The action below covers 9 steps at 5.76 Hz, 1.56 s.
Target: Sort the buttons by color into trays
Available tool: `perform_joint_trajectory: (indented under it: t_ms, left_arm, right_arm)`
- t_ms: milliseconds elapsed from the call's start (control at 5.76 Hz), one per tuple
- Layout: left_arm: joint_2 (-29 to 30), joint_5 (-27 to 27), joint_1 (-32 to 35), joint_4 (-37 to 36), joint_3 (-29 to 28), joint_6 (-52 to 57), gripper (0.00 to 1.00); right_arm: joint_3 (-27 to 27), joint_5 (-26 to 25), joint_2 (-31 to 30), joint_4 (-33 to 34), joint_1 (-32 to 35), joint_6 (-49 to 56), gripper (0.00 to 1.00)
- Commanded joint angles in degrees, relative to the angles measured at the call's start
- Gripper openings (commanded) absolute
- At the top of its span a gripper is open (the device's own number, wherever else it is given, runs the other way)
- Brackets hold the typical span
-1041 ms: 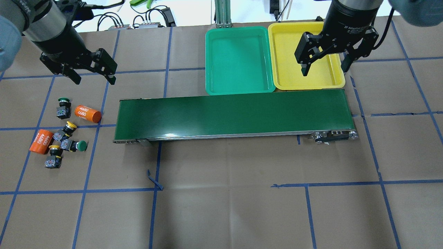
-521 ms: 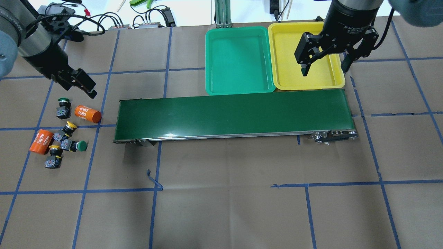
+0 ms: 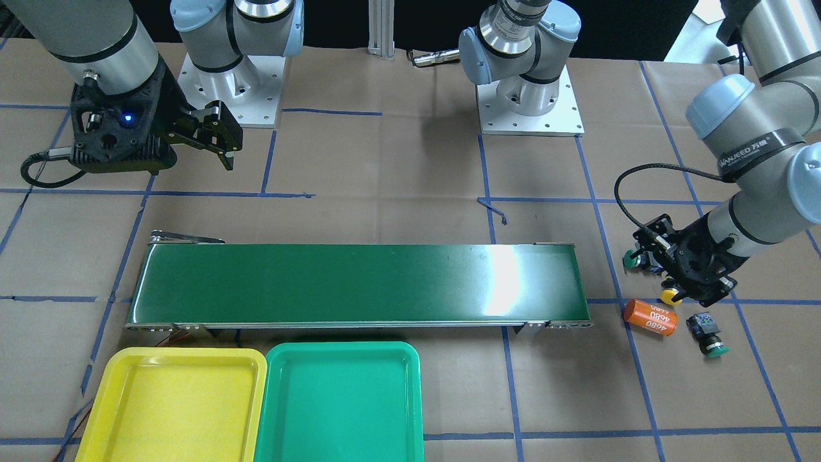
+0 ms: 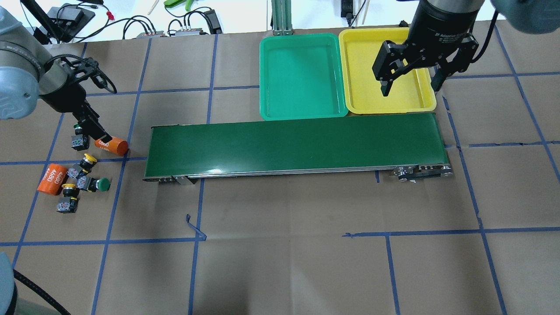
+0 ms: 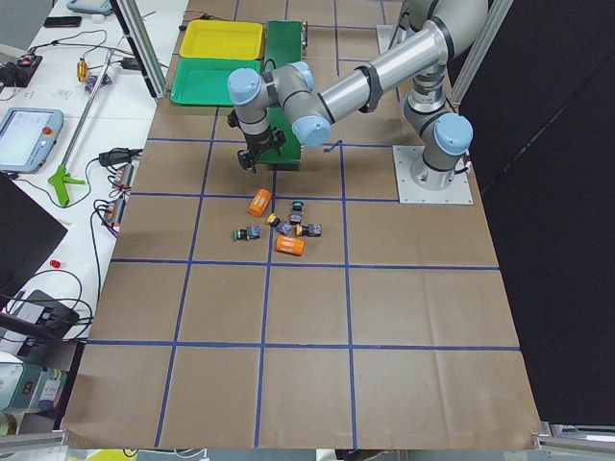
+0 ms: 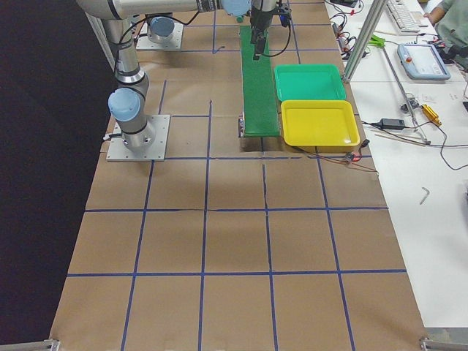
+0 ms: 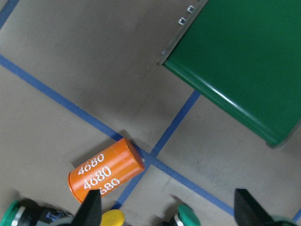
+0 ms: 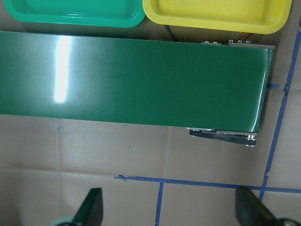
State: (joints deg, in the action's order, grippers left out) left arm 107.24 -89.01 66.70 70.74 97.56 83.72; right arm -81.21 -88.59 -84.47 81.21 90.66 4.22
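Brown paper gridded with blue tape covers the tabletop (image 4: pixel 280 262). All four buttons (image 4: pixel 85 162) lie clustered among two orange cylinders (image 4: pixel 51 178) off the conveyor belt's (image 4: pixel 293 146) end on the robot's left, well apart from the green tray (image 4: pixel 302 116) and yellow tray (image 4: pixel 389 109); none is sorted yet. The left end effector (image 7: pixel 167 200) hangs low over that cluster, spread wide and holding nothing, apparently lining up to straddle one button. The right end effector (image 4: pixel 410 91), equally wide and empty, hovers near the trays, probably placed to take whatever the belt brings across.
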Motion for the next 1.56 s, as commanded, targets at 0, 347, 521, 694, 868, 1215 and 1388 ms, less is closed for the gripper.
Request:
perform_joint_trajectory:
  t_ms: [0,347,521,694,868,1215,1388]
  left_arm:
    - [1.5,-0.4,-2.1,-6.3,4.3,24.1,0.97]
    - [7.8,-0.4,-3.2,-16.2,5.8,37.6,0.97]
    - [9.8,-0.5,-3.2,-16.9,4.7,40.2,0.98]
    - [9.7,-0.4,-2.4,-16.9,4.7,40.3,0.97]
    - [10.7,-0.4,-2.5,-18.3,4.7,40.8,0.86]
    - [11.0,-0.4,-2.5,-20.0,4.7,42.5,0.14]
    - [8.5,-0.4,-2.0,-19.1,4.7,42.4,0.0]
  right_arm:
    - [0.0,0.0,0.1,0.0,0.0,0.0,1.0]
    - [0.0,0.0,0.0,0.0,0.0,0.0,1.0]
    - [0.0,0.0,0.0,0.0,0.0,0.0,1.0]
    - [0.0,0.0,0.0,0.0,0.0,0.0,1.0]
    - [0.0,0.0,0.1,0.0,0.0,0.0,1.0]
    - [0.0,0.0,0.0,0.0,0.0,0.0,1.0]
    - [0.0,0.0,0.1,0.0,0.0,0.0,1.0]
